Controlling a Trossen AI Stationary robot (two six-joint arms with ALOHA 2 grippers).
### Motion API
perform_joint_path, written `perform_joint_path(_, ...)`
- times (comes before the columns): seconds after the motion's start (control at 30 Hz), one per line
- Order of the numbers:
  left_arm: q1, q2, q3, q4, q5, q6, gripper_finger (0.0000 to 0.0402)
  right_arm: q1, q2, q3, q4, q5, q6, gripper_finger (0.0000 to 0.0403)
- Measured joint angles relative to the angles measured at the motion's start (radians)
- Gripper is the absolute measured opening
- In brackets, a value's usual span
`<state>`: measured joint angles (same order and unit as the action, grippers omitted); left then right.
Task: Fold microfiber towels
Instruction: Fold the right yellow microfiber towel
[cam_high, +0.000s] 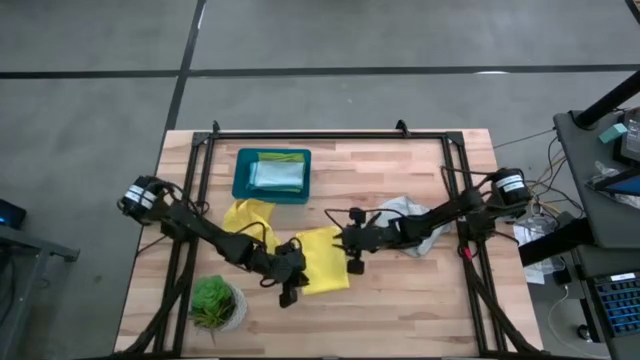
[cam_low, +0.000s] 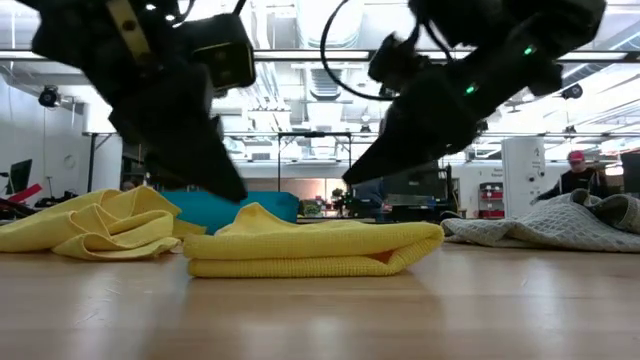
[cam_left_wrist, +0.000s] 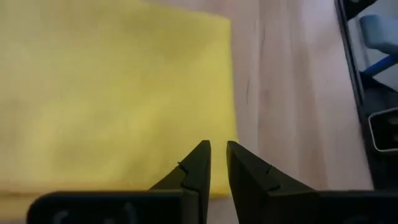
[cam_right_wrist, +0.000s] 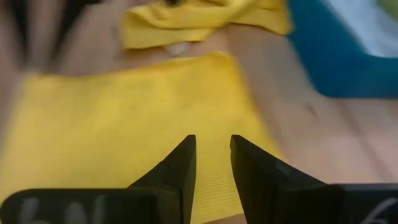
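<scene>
1. While both arms meet at the middle of the overhead picture, a folded yellow towel (cam_high: 323, 259) lies flat on the table (cam_high: 420, 300), just below centre.
2. Left gripper (cam_high: 291, 283) sits at the towel's lower left edge. Its fingers (cam_left_wrist: 198, 165) stand nearly pressed together with a thin gap, above the cloth, pinching nothing visible.
3. Right gripper (cam_high: 352, 252) sits at the towel's right edge. Its fingers (cam_right_wrist: 181, 163) stand slightly apart over the yellow surface; no cloth shows between them.
4. Judgement: the grippers flank opposite edges so the fold can be squared or a further fold begun.
5. Appearance: in the table-level picture the towel (cam_low: 315, 250) shows stacked layers with a rounded fold at the right end; the weave looks fine and soft, the top rises in a hump toward the left.
6. A second yellow towel (cam_high: 248, 213) lies crumpled just upper left of the folded one, beside the teal tray (cam_high: 240, 180).
7. Folded pale cloths (cam_high: 278, 173) rest inside that tray.
8. A grey towel (cam_high: 405, 213) lies bunched right of centre, under the right arm.
9. A potted plant (cam_high: 213, 302) stands at lower left, clear of the work.
</scene>
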<state>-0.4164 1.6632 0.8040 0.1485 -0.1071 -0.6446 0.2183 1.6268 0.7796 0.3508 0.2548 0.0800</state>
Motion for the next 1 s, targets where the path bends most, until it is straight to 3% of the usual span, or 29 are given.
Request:
perform_joint_path(0.3,0.123,-0.007,-0.012,-0.084,-0.222,0.187,0.0038,0.088,0.058,-0.036,0.063,-0.316,0.004,0.0091)
perform_joint_path(0.53,0.160,0.031,-0.020,-0.116,-0.239,0.180,0.0038,0.104,0.127,-0.038,0.079,-0.386,0.089,0.0091)
perform_joint_path(0.83,0.157,-0.025,-0.014,-0.151,-0.203,0.171,0.0038,0.105,0.068,-0.037,0.082,-0.384,0.093,0.0091)
perform_joint_path(1.0,0.119,-0.088,-0.004,-0.147,-0.163,0.177,0.0038,0.104,0.016,-0.041,0.049,-0.257,0.020,0.0091)
